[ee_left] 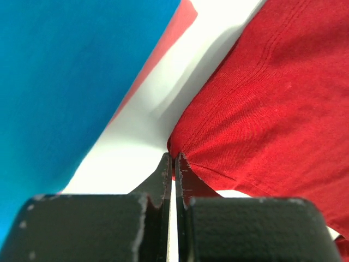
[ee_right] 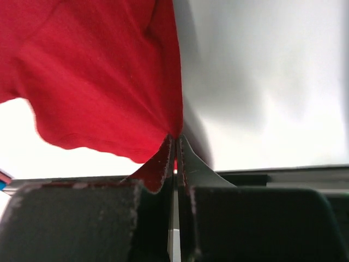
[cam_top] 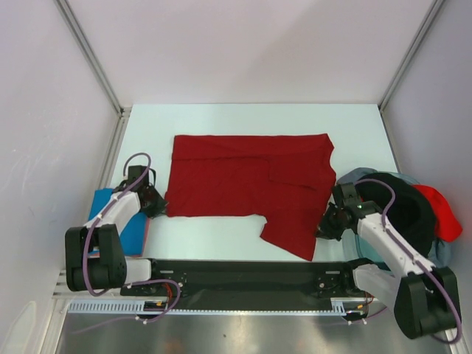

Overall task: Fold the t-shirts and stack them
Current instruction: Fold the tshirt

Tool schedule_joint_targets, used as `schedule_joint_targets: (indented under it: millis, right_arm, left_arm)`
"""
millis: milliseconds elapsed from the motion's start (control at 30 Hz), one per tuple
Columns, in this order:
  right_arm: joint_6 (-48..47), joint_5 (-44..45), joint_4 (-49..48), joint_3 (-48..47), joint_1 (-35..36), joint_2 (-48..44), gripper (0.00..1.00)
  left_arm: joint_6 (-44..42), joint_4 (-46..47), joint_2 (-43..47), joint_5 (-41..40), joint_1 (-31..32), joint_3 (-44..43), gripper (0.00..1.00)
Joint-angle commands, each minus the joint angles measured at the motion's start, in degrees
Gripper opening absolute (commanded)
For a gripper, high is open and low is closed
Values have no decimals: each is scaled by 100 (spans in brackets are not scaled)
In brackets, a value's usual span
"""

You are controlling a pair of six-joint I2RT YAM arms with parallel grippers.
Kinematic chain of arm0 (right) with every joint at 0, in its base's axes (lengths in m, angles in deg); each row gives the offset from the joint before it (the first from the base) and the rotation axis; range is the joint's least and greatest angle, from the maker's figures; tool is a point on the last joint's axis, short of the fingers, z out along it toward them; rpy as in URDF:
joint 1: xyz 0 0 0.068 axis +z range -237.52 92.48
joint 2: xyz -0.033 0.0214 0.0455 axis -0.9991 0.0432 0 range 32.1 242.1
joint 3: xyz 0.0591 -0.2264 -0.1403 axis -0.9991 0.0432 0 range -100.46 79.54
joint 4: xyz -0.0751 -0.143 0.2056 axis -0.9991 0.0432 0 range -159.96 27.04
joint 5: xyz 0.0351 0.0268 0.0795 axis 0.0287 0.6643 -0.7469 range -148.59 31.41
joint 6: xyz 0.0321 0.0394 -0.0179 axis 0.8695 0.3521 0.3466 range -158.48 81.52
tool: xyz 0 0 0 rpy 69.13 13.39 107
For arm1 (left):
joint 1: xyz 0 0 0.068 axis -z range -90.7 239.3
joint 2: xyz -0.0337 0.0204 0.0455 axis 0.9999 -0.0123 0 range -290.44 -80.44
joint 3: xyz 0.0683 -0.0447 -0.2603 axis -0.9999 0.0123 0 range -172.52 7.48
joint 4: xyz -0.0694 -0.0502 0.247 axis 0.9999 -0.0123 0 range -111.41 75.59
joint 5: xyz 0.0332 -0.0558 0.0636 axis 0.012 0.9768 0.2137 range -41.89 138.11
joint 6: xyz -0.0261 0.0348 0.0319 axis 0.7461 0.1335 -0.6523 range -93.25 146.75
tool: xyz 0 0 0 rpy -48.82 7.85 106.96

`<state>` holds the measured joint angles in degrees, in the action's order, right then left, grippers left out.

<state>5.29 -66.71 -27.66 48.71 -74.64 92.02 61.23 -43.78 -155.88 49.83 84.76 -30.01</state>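
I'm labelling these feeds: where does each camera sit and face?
Top external: above and behind the arms, looking down at the table; both arms show, left gripper and right gripper on the dark red t-shirt.
Left wrist: on the left arm, looking along its shut fingers at the shirt's corner and the blue t-shirt.
Right wrist: on the right arm, looking along shut fingers pinching the shirt.
Shared: all three show that shirt.

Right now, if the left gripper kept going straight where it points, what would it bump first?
The table top. The left gripper is pinching the dark red t-shirt's corner, so going straight would just push down onto the table just beneath, as far as I can tell.
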Motion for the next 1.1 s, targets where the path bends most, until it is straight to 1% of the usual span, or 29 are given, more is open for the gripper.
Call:
schedule_joint_targets:
  millis: [0,133,300,600,733,767,900,933,1067]
  right_arm:
    - [106,259,771,-72,47,-437,0]
    - [79,337,946,-204,83,-236,0]
    - [-9,688,1393,-581,83,-349,0]
    - [-79,434,1377,-591,39,-271,0]
    - [-193,294,1272,-766,-49,-192,0]
    - [-237,267,1263,-836,-75,-113,0]
    - [-570,109,1236,-1363,-417,230,0]
    - [-641,83,1236,-1617,-610,318,0]
    - [-1088,-84,1140,-2146,-989,845,0]
  left_arm:
    - [50,-218,328,-31,-12,111,1]
    - [164,-315,486,-163,-21,137,0]
    - [199,-403,618,-163,-39,146,0]
    - [322,-588,855,-154,-47,199,0]
    - [156,-509,908,170,-39,112,0]
    - [103,-431,873,380,-39,85,0]
    - [-169,-351,645,593,5,-187,0]
    - [-196,-342,584,602,40,-336,0]
    - [-249,-263,276,593,155,-767,0]
